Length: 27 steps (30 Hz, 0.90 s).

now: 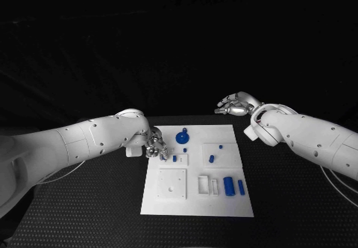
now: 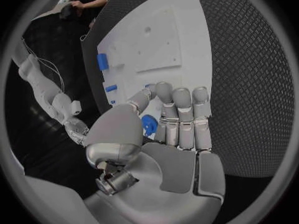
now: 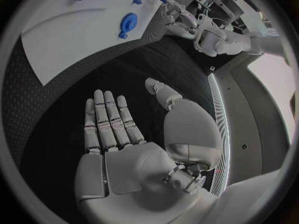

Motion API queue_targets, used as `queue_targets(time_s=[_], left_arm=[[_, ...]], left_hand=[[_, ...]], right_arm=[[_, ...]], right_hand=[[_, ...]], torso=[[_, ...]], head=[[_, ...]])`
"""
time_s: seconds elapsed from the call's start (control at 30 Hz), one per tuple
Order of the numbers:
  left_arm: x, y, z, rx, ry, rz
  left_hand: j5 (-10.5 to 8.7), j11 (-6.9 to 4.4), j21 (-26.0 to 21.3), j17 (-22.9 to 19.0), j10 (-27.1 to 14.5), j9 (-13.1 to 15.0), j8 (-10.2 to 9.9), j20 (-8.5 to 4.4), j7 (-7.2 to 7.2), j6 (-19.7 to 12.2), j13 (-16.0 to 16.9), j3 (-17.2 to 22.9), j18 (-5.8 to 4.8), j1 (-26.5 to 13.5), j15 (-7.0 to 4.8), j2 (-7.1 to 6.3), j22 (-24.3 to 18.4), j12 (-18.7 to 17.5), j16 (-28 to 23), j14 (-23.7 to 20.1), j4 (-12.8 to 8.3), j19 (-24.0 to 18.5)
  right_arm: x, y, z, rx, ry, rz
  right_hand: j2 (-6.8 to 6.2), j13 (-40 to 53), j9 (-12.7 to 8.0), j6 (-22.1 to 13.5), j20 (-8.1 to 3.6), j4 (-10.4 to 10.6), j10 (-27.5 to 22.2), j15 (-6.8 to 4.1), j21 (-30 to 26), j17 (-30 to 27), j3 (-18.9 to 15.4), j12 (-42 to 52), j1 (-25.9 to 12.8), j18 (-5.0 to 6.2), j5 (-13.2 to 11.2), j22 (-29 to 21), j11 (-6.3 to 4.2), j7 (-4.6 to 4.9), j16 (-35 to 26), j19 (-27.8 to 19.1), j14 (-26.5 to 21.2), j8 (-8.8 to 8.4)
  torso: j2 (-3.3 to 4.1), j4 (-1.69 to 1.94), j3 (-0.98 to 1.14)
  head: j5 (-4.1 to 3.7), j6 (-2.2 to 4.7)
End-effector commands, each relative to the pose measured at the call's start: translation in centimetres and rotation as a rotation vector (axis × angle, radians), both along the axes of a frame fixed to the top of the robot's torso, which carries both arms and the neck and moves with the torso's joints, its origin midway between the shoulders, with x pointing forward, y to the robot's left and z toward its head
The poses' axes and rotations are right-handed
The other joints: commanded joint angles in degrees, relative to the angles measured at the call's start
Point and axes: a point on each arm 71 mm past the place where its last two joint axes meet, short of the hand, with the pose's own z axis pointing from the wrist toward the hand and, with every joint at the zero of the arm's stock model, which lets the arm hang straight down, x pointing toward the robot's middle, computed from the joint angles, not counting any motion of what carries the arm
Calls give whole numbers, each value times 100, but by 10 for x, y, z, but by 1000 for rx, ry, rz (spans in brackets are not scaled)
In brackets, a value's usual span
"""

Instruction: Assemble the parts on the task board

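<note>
Black table [image 1: 89, 206] carries the white board [image 1: 195, 204] with blue parts [image 1: 229, 186]. Left hand [image 1: 153, 144] hangs at the board's edge with fingers together, holding what looks like a small blue part. Right hand [image 1: 237, 105] is spread and empty, beyond the board.

White task board [image 1: 195, 204] – flat, blue parts [image 1: 229, 186] aboard

Left arm: mine came in from the left, bent at the elbow, wrist turned inward.
Left robot hand [image 1: 153, 144]: I kept its fingers [image 2: 184, 115] straight and pressed together, thumb folded across, seemingly holding a small blue part.
Right arm: mine reached in from the right, raised.
Right robot hand [image 1: 236, 105]: I held it flat, fingers [image 3: 107, 119] extended, thumb apart, nothing in it.
</note>
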Motion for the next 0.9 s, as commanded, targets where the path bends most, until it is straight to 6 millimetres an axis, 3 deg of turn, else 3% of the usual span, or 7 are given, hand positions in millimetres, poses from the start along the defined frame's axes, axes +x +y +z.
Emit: queue_targets(time_s=[0.03,0.9], left_arm=[[1,0,-1,43,-1,-16],[3,-4,-9,68,34,-33]], left_hand=[[30,-23,28,9,37,80,8,-467,-33,81,11,312,-28,127,-20,78,126,17,39,23,-343,59],[65,-30,52,20,42,130,-12,-472,-39,91,32,308,-25,143,-28,70,128,41,69,32,-346,65]], right_arm=[[0,1,0,-3,2,13],[0,5,0,-1,2,19]], right_hand=[[3,7,-7,-33,-19,15,45,30,-32,-8,-21,-35,53,-112,23,10,3,321,-33,10,27,23],[5,8,-9,-34,-20,15,55,30,-44,-11,-23,-55,52,-113,23,20,4,322,-36,13,30,24]], torso=[[1,-1,4],[0,3,2]], head=[[-7,-7],[-18,-39]])
